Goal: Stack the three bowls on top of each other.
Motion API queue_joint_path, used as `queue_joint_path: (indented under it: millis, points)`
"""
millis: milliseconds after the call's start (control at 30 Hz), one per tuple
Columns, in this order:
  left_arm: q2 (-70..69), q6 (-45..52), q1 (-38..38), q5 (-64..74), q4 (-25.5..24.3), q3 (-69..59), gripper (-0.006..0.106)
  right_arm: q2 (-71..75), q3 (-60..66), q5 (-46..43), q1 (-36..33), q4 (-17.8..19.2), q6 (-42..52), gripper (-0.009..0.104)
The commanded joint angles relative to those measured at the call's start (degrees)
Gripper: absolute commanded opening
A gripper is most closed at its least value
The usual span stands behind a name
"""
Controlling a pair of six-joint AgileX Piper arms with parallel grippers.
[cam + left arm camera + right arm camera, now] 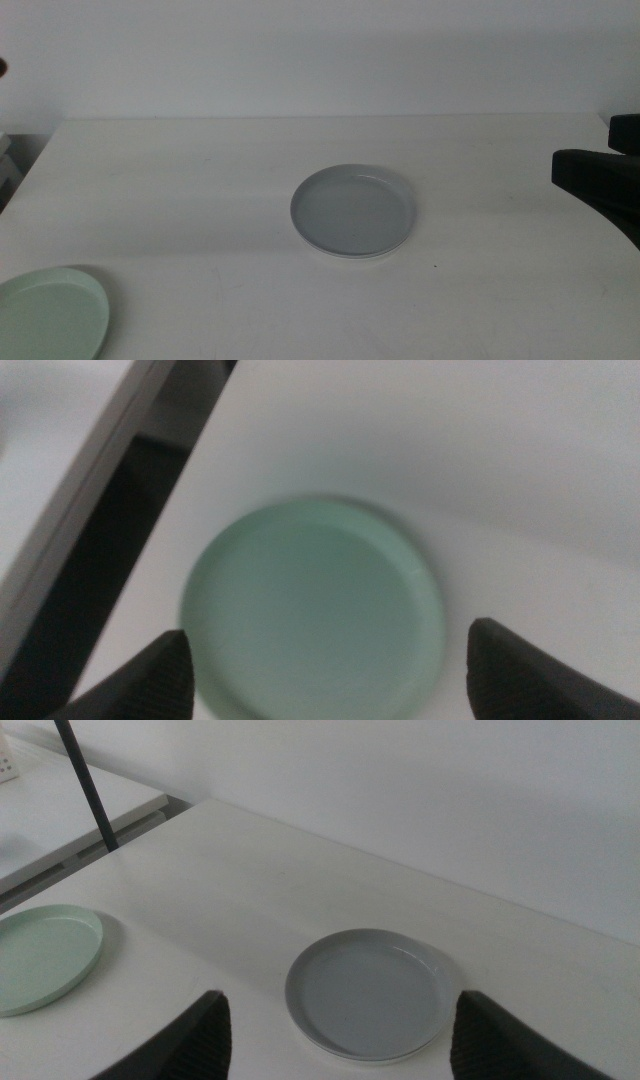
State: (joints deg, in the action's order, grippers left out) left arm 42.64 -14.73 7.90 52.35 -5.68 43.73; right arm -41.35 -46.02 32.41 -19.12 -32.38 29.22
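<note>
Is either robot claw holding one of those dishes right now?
No. The left gripper hangs open over the mint green bowl; the right gripper is open, away from the grey bowl.

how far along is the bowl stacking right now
Apparently half done: the grey bowl sits mid-table on what looks like a white rim, probably the white bowl beneath. In hand: nothing; the left tool hovers open over the mint green bowl at the near left corner. The right tool waits open at the right. Left: putting the green bowl on top.
</note>
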Motion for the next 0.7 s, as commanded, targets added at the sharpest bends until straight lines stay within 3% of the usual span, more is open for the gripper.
queue_joint_path:
  millis: [0, 367, 500, 667]
  points:
    - [3.0, -0.8, 0.1, 0.3, -2.4, 3.9, 0.097, 0.1, -1.3, -3.5, 0.0, -1.0, 0.8, 0.056]
    - [19.2, 9.4, 0.1, 0.8, -4.6, 11.9, 0.097, 0.1, -1.3, -3.6, 0.0, -1.0, 0.8, 0.056]
    - [23.7, 17.8, 0.1, -1.9, -1.8, 12.9, 0.097, 0.1, -1.3, -3.6, 0.0, -1.0, 0.8, 0.056]
    - [26.0, 18.9, 0.1, 0.2, -0.2, 13.2, 0.097, 0.1, -1.3, -3.6, 0.0, -1.0, 0.8, 0.056]
